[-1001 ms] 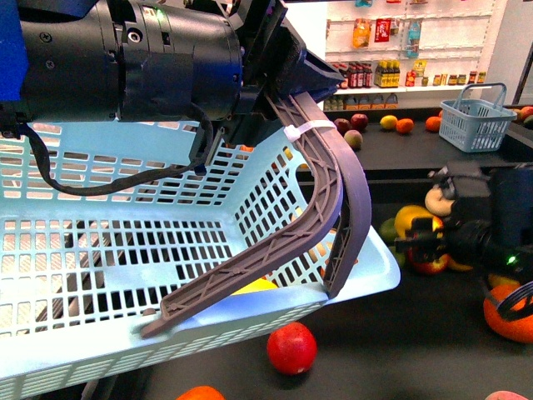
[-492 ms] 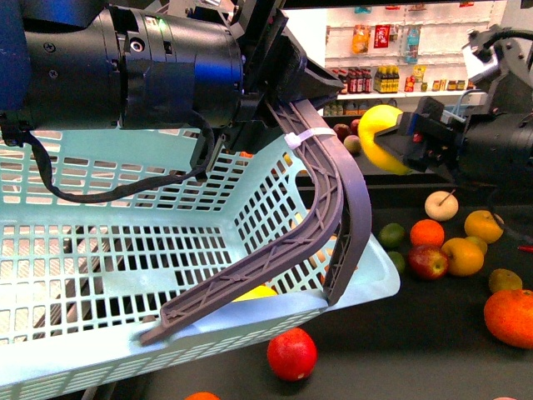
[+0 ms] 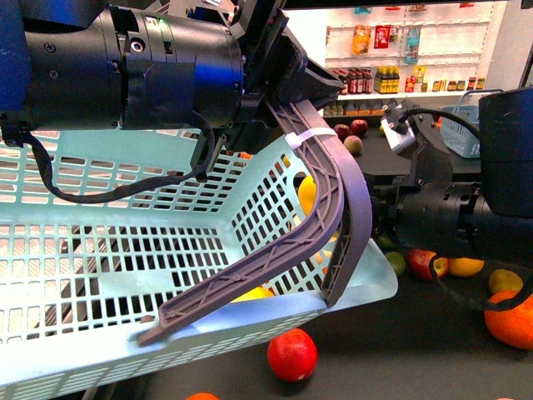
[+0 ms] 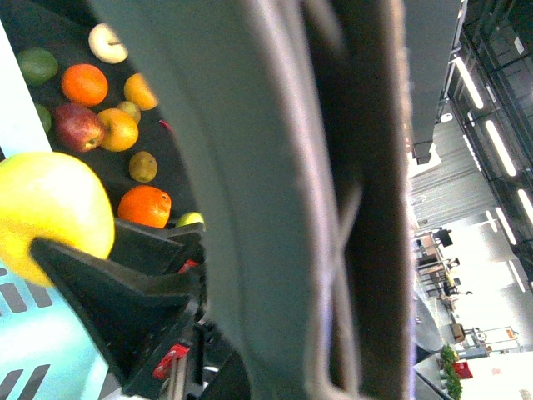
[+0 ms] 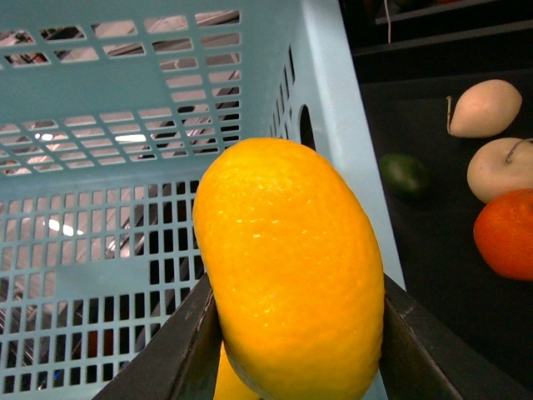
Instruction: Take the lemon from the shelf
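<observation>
Your right gripper [image 5: 293, 358] is clamped on the lemon [image 5: 287, 250], held between its jaws right at the rim of the pale blue basket [image 5: 125, 125]; your left gripper [image 3: 290, 102] grips the grey handle [image 3: 329, 200].

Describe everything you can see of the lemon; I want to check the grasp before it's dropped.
The lemon is a smooth oval, plain deep yellow with finely pitted skin, unmarked where visible. It is held in the air, clamped in the right gripper, dark fingers against its two long sides, its long axis roughly along them. It hangs close by the pale blue basket rim; contact cannot be told. Its underside is hidden.
</observation>
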You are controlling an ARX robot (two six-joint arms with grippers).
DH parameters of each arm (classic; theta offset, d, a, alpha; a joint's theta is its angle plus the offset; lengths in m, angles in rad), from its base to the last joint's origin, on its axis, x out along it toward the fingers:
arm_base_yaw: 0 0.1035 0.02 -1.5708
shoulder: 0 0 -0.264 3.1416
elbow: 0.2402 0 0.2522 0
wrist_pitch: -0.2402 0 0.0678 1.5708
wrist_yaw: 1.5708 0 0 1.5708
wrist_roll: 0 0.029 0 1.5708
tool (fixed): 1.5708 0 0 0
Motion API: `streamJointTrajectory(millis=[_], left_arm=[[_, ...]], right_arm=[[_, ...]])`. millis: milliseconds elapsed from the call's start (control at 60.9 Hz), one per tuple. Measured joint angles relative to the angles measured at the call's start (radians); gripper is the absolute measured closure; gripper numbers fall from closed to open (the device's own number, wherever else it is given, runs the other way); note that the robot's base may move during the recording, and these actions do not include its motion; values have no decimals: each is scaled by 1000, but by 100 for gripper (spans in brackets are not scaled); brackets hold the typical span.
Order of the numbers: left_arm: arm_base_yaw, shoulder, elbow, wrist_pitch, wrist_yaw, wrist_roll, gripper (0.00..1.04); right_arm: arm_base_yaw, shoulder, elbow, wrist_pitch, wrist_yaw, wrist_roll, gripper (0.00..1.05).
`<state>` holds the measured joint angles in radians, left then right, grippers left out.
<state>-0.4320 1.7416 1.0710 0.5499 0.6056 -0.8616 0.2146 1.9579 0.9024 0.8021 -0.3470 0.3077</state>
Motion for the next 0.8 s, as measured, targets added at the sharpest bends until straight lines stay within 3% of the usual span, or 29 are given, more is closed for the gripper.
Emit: streamJointTrajectory(millis=[115,164,361,443,673,804], left_arm=[[0,0,0,0,-1,2,99],[0,0,0,0,0,2,99],[0,0,0,0,-2,2,99],[0,5,0,0,-5,2,99],[0,7,0,0,-2,1,99],[0,7,0,0,-1,1,99]], right_arm=[[12,9,-7,0,-6,-18,60],[16,9,-8,2,-10,-23,49],[11,8,-10,29,-5,-38,22],[12,-13,-17,27,42,-92,7],[-28,-219,-98,-72,169,-151,7],[-77,-502,-243,-190,208,-200,7]])
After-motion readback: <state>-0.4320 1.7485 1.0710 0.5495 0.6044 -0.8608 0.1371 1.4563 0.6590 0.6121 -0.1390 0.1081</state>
